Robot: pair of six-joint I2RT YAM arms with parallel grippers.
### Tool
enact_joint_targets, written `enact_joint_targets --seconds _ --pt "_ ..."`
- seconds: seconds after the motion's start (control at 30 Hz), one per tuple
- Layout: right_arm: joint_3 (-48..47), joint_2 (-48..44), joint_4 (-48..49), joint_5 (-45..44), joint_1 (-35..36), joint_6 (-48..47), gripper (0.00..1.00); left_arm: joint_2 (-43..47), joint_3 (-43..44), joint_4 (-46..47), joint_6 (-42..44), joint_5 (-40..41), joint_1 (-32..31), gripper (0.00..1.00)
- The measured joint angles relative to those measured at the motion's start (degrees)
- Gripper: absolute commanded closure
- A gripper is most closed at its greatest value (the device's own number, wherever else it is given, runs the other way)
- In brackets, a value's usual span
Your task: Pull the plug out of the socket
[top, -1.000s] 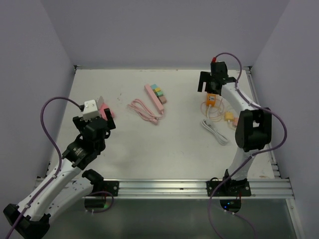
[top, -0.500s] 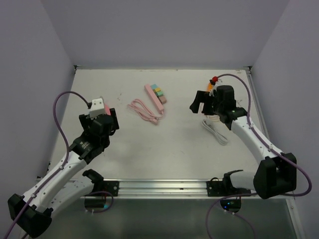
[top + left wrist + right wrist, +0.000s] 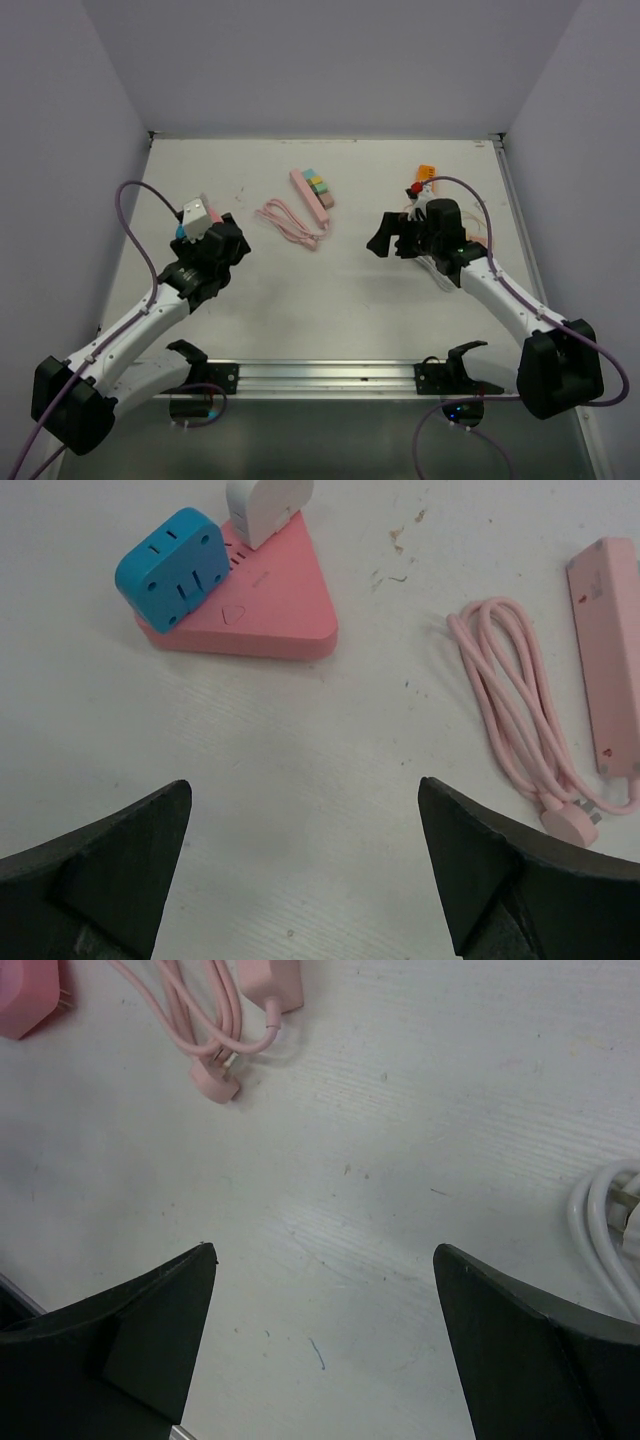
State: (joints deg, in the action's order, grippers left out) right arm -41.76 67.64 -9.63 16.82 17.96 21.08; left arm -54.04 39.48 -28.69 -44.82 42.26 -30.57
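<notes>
The pink socket block [image 3: 262,612], a flat triangle with rounded corners, lies on the left side of the bench [image 3: 350,290], about halfway back. Two plugs sit in its top face: a blue plug cube [image 3: 170,568] with slots in its upper side, tilted toward the left corner, and a white plug [image 3: 265,505] behind it, partly cut off by the frame edge. Both are seated in the block.

The left hand [image 3: 302,800] hovers just on the near side of the block. Its two dark fingers are spread wide, nothing is between them, and it does not touch the block or either plug.

To the right of the block lies a coiled pink cable [image 3: 520,720]. Beyond it is a long pink power strip [image 3: 312,193] set at a slant, with small coloured blocks [image 3: 319,186] touching its right edge.

The right hand [image 3: 322,1260] is well apart from the socket block, over bare bench right of centre. Its fingers are likewise wide apart and empty. A looped white cable [image 3: 605,1230] lies just beside it on the right, and an orange piece [image 3: 426,172] sits farther back.
</notes>
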Motion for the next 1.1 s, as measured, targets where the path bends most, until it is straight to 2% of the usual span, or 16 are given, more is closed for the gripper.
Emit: enact_joint_targets --seconds 0.2,0.4,0.67,0.93,1.1 --pt "1.7 -1.6 1.7 2.2 0.0 0.3 0.06 -4.1 -0.8 5.5 -9.6 -2.7 5.8 0.01" --pt "2.7 -2.7 4.3 4.0 0.0 1.0 0.06 -13.5 1.3 8.6 -14.7 -4.4 12.6 0.02" --pt "2.9 -2.7 5.1 5.2 0.1 1.2 0.06 -24.4 7.2 9.5 -22.0 -4.7 14.9 0.00" --pt "2.9 -2.7 5.4 5.4 0.8 1.2 0.06 -22.3 -7.2 23.5 -28.0 -6.8 16.4 0.00" --pt "2.9 -2.7 5.4 5.5 1.2 1.2 0.06 -21.0 -13.0 33.8 -29.1 -6.8 17.2 0.00"
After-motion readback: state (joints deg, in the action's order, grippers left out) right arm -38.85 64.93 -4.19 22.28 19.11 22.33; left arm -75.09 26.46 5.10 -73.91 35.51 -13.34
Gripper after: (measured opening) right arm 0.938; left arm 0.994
